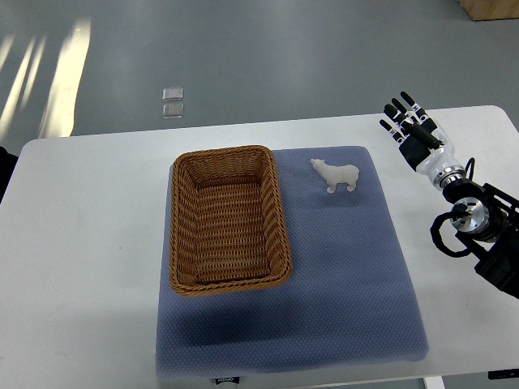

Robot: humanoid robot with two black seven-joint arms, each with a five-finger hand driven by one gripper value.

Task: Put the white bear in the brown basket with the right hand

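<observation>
Right now, white bear (336,176) beside brown basket (229,219), right hand (412,131) apart.

A small white bear (337,176) stands upright on all fours, head pointing toward the brown basket (229,277) just beside it. The rectangular woven wicker basket sits open and empty, its long side facing the bear.

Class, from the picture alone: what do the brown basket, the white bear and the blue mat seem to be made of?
Brown rectangular basket: woven wicker or rattan, visible strands. Small white bear figure: probably hard plastic or resin, smooth and matte. Blue mat: likely fabric or foam, fine dimpled texture.
</observation>
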